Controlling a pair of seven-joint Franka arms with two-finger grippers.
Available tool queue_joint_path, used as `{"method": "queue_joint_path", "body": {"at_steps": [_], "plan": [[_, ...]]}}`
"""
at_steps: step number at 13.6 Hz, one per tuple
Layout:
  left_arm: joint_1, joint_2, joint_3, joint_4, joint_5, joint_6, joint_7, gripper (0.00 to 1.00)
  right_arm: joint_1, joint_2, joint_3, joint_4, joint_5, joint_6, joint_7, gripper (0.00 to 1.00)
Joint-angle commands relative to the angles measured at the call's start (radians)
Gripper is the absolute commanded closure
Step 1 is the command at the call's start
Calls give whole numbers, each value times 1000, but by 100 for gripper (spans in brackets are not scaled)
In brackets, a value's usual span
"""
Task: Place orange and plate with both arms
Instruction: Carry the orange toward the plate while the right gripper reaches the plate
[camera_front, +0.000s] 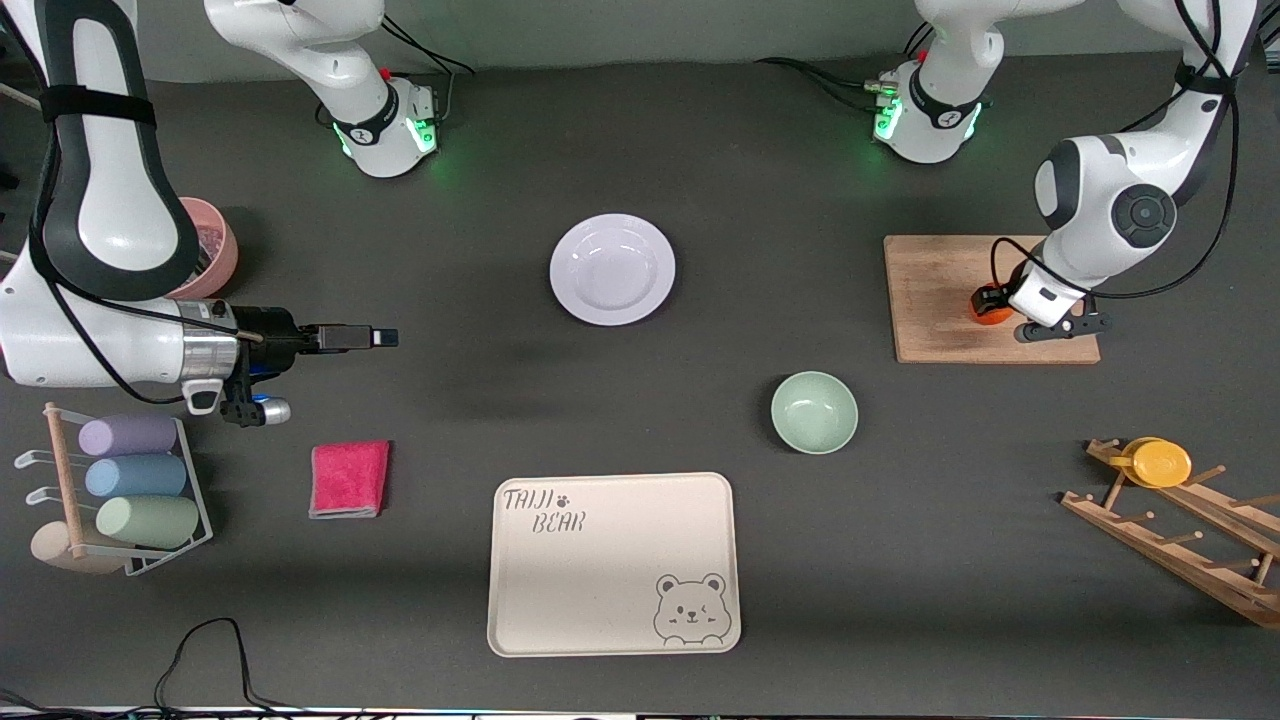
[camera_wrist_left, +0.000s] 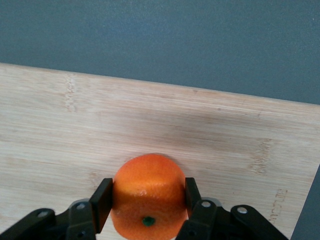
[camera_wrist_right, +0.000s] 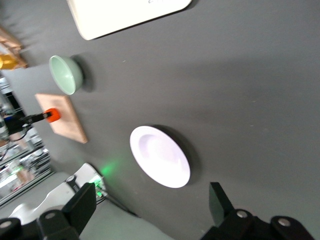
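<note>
Orange (camera_wrist_left: 147, 192) sits on the wooden board (camera_front: 940, 295) squarely between the left gripper (camera_wrist_left: 147, 200) pads, seemingly pinched, while the right gripper (camera_wrist_right: 150, 205), jaws apart, hangs well short of the plate (camera_front: 612, 269).

dark grey table (camera_front: 640, 400), pale wall strip (camera_front: 640, 30)

Front view: high, across table, faces robot bases, looks down on whole table (camera_front: 700, 150).
Left wrist view: very close, looks down past own fingers at orange (camera_wrist_left: 147, 195) on wooden board (camera_wrist_left: 150, 125); same board (camera_front: 940, 290) in front view, toward left arm's end.
Right wrist view: higher, tilted, farther off; shares plate (camera_wrist_right: 160, 156), green bowl (camera_wrist_right: 66, 74), board, probably cream tray (camera_wrist_right: 125, 15) edge with front view.
</note>
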Motion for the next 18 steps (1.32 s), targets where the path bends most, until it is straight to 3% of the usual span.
{"method": "queue_joint_path", "body": {"at_steps": [1, 4, 8, 10, 12, 15, 18], "plan": [[-1, -79, -5, 75, 2, -181, -11, 100, 5, -40, -15, -95, 51, 17, -112, 0], [-2, -96, -11, 289, 2, -481, 0, 100, 9, -42, -40, -192, 188, 16, -228, 0], [-51, -87, -16, 657, 2, -885, 3, 100, 17, -77, -38, -295, 211, 74, -275, 0], [-82, -76, -16, 819, 1, -1039, 2, 100, 22, -92, -38, -386, 301, 117, -362, 0], [-103, -75, -18, 877, -1, -1095, 0, 100, 40, -91, -40, -419, 312, 131, -432, 0], [-106, -73, -44, 888, -31, -1097, -12, 100, 46, -79, -38, -480, 359, 174, -545, 0], [-108, -62, -117, 887, -123, -1086, -134, 100, 63, -69, -38, -552, 441, 218, -654, 0]]}}
